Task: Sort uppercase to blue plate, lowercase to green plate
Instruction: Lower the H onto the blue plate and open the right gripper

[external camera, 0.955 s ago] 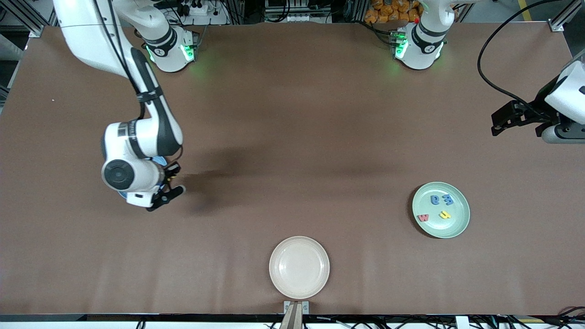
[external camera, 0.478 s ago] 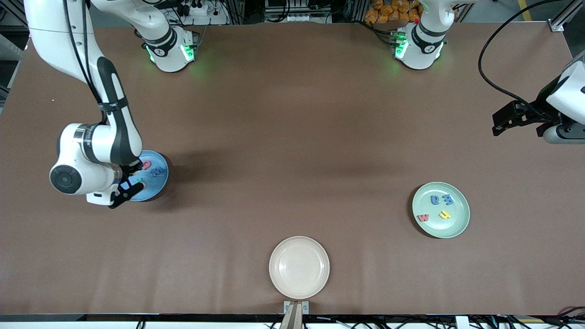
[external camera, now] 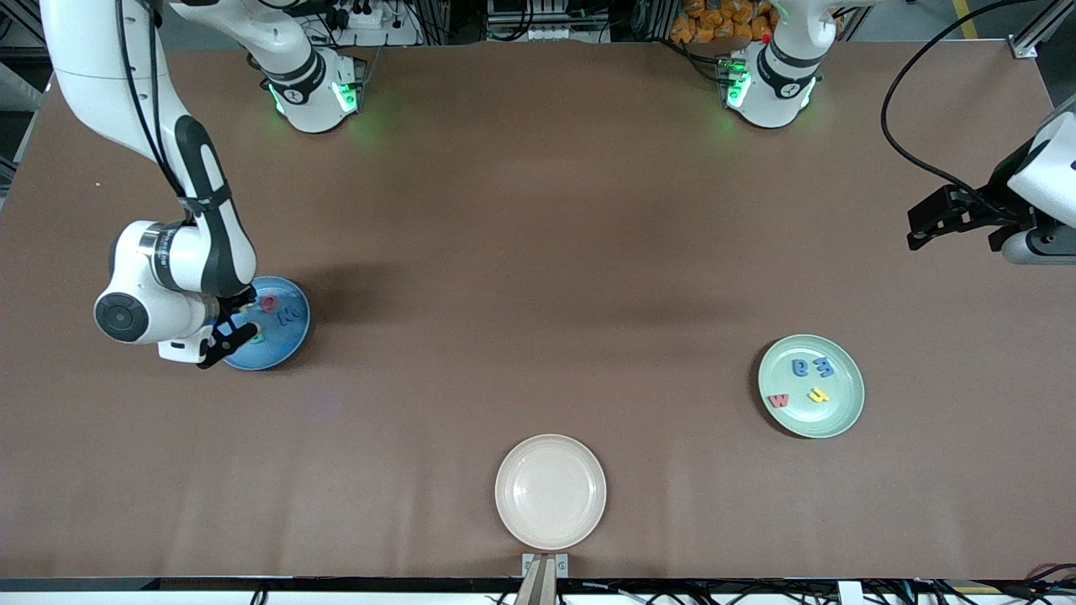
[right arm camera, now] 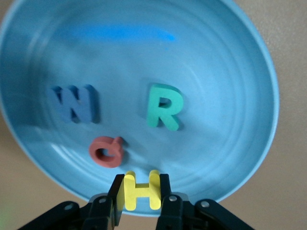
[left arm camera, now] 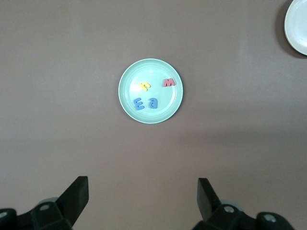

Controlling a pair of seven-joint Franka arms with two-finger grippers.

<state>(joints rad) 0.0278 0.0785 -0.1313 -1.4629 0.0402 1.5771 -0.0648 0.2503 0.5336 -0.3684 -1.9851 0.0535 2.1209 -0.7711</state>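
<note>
Front view: right gripper (external camera: 225, 334) hangs over the blue plate (external camera: 286, 340), toward the right arm's end of the surface (external camera: 538, 235); its arm hides part of the plate.
Front view, blue plate: red Q (external camera: 269, 302) and blue W (external camera: 289, 316) show on it; a bit of teal shows by the fingers.
Front view, green plate (external camera: 841, 416): toward the left arm's end; holds red w (external camera: 779, 401), yellow letter (external camera: 818, 394), blue m (external camera: 824, 367) and blue rounded letter (external camera: 800, 366), all lying flat and apart.
Front view, cream plate (external camera: 551, 491): nearest the camera, nothing in it.
Front view, left gripper (external camera: 933, 220): waits high at the left arm's end of the surface, well apart from all plates.
Left wrist view: left fingers (left arm camera: 74, 196) spread wide, holding nothing; green plate far below with its four small letters.
Right wrist view: right fingers (right arm camera: 116, 194) pinch the yellow H (right arm camera: 140, 190) by its two uprights, just over the plate's rim.
Right wrist view, blue plate: W, Q and teal R (right arm camera: 164, 106) lie flat inside, none touching.
Step in hand: judged to be placing the H, the last capital.
Doing it well: carry the H inward past the rim to the bare patch clear of the Q, lower close, then part the fingers, so the light foam neither bounces out nor lands on a neighbour.
</note>
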